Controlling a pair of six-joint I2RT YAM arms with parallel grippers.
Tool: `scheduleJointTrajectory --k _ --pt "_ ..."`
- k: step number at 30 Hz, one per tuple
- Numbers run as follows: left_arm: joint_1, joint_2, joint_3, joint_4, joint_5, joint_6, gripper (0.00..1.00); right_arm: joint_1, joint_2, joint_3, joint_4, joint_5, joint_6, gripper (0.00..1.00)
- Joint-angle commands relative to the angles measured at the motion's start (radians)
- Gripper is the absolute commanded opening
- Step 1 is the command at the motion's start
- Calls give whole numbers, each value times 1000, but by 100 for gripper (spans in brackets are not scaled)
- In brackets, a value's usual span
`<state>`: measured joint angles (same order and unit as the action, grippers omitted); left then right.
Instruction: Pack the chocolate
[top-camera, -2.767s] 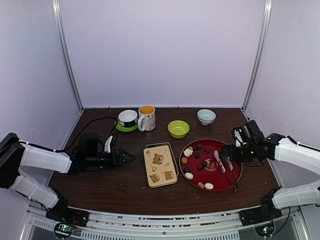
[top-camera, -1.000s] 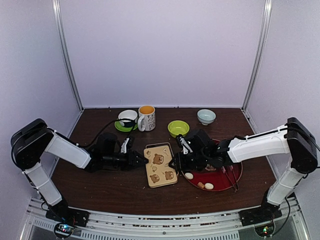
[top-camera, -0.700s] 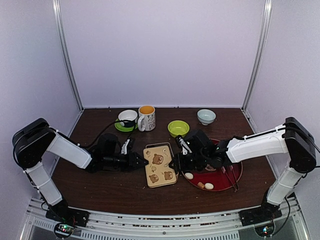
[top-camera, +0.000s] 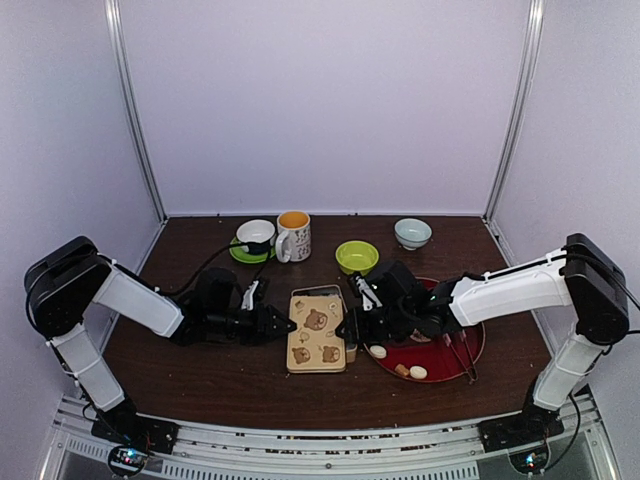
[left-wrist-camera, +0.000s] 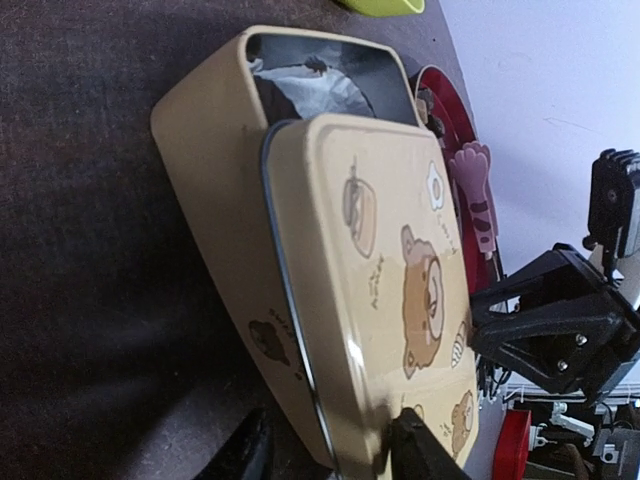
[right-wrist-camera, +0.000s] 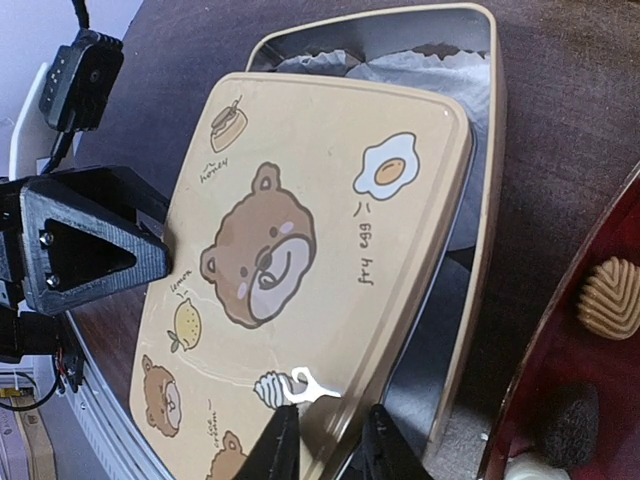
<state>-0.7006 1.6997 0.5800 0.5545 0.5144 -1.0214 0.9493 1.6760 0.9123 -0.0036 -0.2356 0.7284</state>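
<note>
While I watch the overhead feed, the dark table (top-camera: 200, 385) fills most of the frame's lower half. Both arms reach in to its middle: the left arm (top-camera: 130, 300) from 9 o'clock, the right arm (top-camera: 500, 290) from 3 o'clock. The right arm hides the upper half of the red plate (top-camera: 438, 362), which sits at 3 o'clock of the tin (left-wrist-camera: 215, 200). The bear-printed lid (top-camera: 316, 338) lies offset toward 6 o'clock on the tin, with the 12 o'clock end and a strip along the 3 o'clock side uncovered. In there I see crinkled paper cases (right-wrist-camera: 420, 70), and whether they are filled I cannot make out.

Along the 12 o'clock edge stand a white cup (top-camera: 256, 236) on a green saucer, a mug (top-camera: 293, 236), a green bowl (top-camera: 357, 257) and a pale bowl (top-camera: 412, 233).

The left gripper (top-camera: 285, 325) is at the tin's 9 o'clock side. Its wrist view cuts its fingers off at the bottom edge. They straddle the tin wall and the lid rim, but I cannot tell whether they clamp. The right gripper (right-wrist-camera: 330, 440) pinches the lid's 3 o'clock edge, which sits raised off the tin there.

Pink paw tongs (left-wrist-camera: 475, 200) lie on the plate, mostly covered. The chocolate (top-camera: 418, 372) is on the plate. I can pick out two pale pieces near its 6 o'clock rim and one by the tin, while the rest are under the arm.
</note>
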Motion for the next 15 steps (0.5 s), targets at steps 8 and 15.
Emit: scheduleJointTrajectory --k 8,15 --pt "-3 -27 21 -52 -3 36 49 10 10 25 3 -2 -23 23" --pt "-2 -22 5 4 18 17 45 12 15 23 4 -2 -24 22"
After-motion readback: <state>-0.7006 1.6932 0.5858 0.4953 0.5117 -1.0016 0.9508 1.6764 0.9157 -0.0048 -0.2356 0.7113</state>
